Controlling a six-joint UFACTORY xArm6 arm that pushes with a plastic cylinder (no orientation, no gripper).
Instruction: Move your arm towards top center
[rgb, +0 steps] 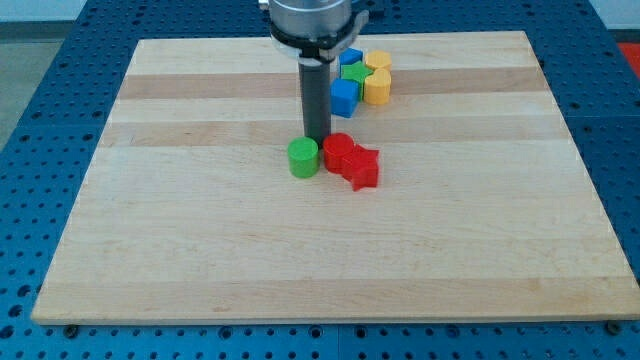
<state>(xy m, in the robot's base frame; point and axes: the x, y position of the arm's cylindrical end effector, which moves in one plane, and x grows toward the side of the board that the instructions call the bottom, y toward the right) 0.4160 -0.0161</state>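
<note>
My rod comes down from the view's top centre, and my tip (317, 138) rests on the wooden board (200, 250) just above the gap between a green cylinder (303, 158) and a red cylinder (338, 152). A red star-shaped block (363, 167) touches the red cylinder on its right. Near the view's top, right of the rod, a cluster holds a blue cube (345, 97), a small blue block (352, 58), a green star-shaped block (354, 75), a yellow cylinder (377, 87) and a yellow block (378, 63).
The board lies on a blue perforated table (50, 120) that shows on all sides. The arm's grey housing (314, 22) hangs over the board's top edge at centre.
</note>
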